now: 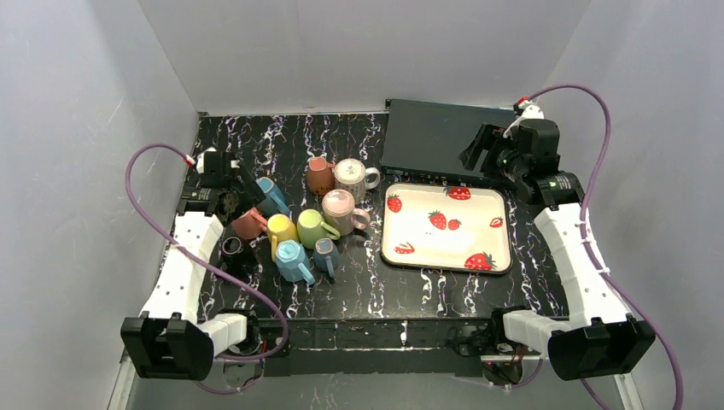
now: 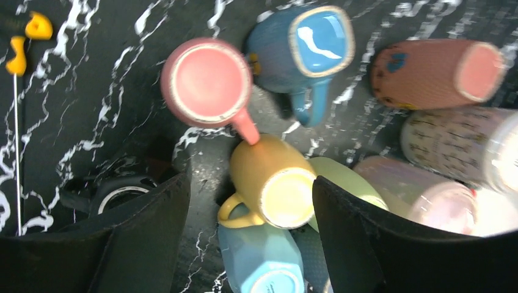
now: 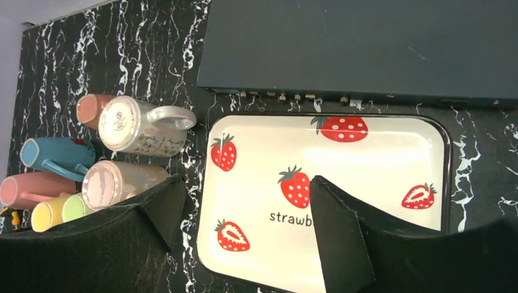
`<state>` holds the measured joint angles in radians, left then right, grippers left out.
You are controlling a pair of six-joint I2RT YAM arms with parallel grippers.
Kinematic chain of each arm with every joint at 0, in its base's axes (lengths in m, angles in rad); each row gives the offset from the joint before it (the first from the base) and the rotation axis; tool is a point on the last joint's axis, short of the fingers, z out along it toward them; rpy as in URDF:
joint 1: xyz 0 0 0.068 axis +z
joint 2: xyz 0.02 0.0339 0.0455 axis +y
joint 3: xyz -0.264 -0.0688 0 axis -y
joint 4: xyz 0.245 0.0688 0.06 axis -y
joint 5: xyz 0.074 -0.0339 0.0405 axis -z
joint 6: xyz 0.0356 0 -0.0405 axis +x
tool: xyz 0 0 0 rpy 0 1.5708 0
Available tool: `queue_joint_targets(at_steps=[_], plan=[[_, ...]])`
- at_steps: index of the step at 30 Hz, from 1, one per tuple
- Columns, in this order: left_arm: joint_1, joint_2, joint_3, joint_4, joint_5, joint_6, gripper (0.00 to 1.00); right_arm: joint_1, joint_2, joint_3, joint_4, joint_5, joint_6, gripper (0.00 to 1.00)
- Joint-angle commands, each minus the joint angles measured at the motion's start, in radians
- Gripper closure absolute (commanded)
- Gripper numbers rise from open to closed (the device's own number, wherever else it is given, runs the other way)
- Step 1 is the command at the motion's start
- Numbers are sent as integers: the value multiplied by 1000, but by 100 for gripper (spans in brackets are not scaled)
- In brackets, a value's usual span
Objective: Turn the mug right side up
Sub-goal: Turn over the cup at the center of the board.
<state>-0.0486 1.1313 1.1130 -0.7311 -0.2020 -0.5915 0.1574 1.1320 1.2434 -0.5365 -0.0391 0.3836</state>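
Observation:
Several mugs stand bottom up in a tight cluster on the left half of the table: yellow (image 1: 282, 229), green (image 1: 312, 227), rust pink (image 1: 249, 224), blue (image 1: 271, 196), light blue (image 1: 293, 259), pink (image 1: 340, 209) and white patterned (image 1: 352, 175). My left gripper (image 1: 243, 190) hangs open above the cluster's left side. In the left wrist view the yellow mug (image 2: 275, 183) shows its base between the open fingers of the gripper (image 2: 250, 180), with nothing held. My right gripper (image 1: 475, 150) is open and empty high over the strawberry tray (image 3: 379, 159).
A black flat box (image 1: 440, 137) lies at the back right, behind the tray (image 1: 504, 231). A brown mug (image 1: 320, 175) and a dark blue mug (image 1: 325, 253) are also in the cluster. A black mug is left of the other mugs. White walls enclose the table.

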Motion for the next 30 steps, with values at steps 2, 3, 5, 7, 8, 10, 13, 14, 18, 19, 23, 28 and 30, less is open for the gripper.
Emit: queue_joint_targets(at_steps=[2,3,5,7,8,10,13,14,18,19,23,28,30], plan=[[3,65,-57,27,-131,-143,30,-2,-9,-39,28,-35,40,18],[4,94,-48,30,-125,-152,30,-3,-16,-52,35,-39,42,18],[4,155,-21,17,-115,-173,30,-3,-24,-64,39,-42,44,18],[4,205,-7,8,-116,-190,30,-2,-31,-74,35,-48,44,17],[4,220,-7,8,-124,-204,30,-3,-34,-80,35,-50,44,17],[4,243,-10,4,-157,-227,30,-4,-39,-88,29,-49,43,17],[4,274,-3,-4,-199,-253,32,-2,-48,-101,18,-45,39,17],[4,284,-1,-10,-212,-264,33,-3,-55,-105,17,-44,38,17],[3,310,-16,-12,-268,-306,34,-3,-60,-114,-2,-44,31,16],[4,318,-17,-14,-280,-306,35,-3,-60,-114,-7,-43,29,16],[4,348,-10,-6,-285,-277,41,-3,-65,-119,-22,-33,24,16],[4,358,-17,46,-266,-234,47,-3,-67,-123,-21,-38,28,16],[4,375,-3,77,-252,-168,47,-3,-68,-124,-23,-43,29,16]])
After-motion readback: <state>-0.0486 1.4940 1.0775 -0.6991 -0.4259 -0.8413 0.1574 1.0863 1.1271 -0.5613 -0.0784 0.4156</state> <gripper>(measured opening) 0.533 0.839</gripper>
